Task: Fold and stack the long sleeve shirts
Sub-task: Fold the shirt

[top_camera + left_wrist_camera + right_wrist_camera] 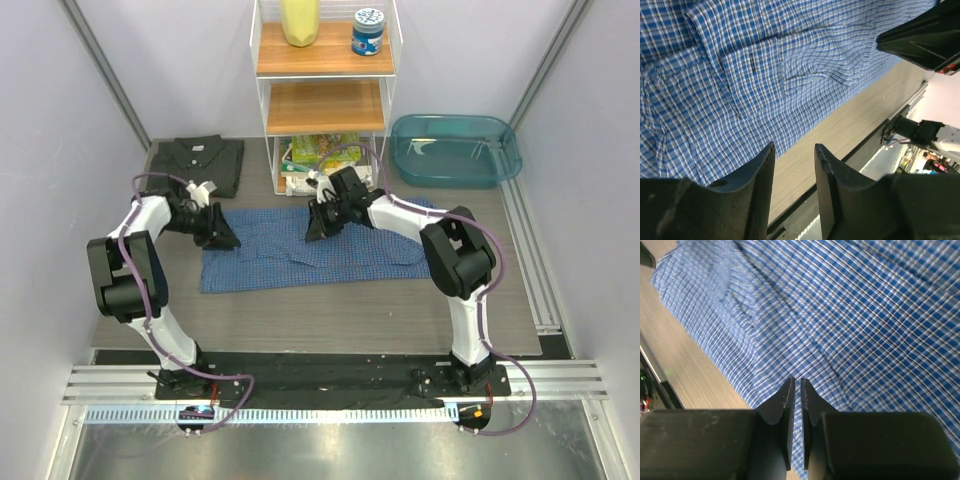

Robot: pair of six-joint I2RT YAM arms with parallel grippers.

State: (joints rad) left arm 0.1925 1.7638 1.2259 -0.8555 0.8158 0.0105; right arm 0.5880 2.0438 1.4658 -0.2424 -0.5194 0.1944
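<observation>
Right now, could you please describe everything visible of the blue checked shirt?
The blue shirt is thin woven cloth with a fine blue-and-white check. It lies flat on the grey table as a wide, lightly creased rectangle. The left gripper hangs over its left end, the right gripper over its middle; whether either touches it is unclear.

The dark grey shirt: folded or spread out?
Folded: the dark grey shirt lies as a compact rectangle, collar showing, no sleeves out.

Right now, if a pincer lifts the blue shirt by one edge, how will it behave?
Probably floppy: the blue shirt lies flat with soft wrinkles, so it should sag. Likely light, being thin cloth. Pushed, it would probably bunch up rather than slide whole.
</observation>
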